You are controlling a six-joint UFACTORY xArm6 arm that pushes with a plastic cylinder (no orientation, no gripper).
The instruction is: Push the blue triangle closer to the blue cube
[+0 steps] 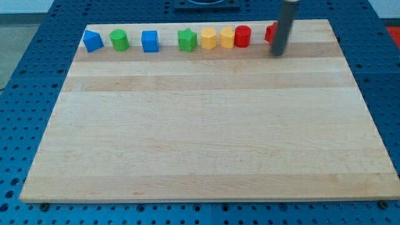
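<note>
The blue triangle lies at the view's top left of the wooden board. The blue cube stands to its right, with a green cylinder between the two. My tip rests on the board at the view's top right, far to the right of both blue blocks. The rod partly hides a red block behind it.
Along the same top row, right of the blue cube, stand a green star, two yellow blocks close to each other, and a red cylinder. Blue perforated table surrounds the board.
</note>
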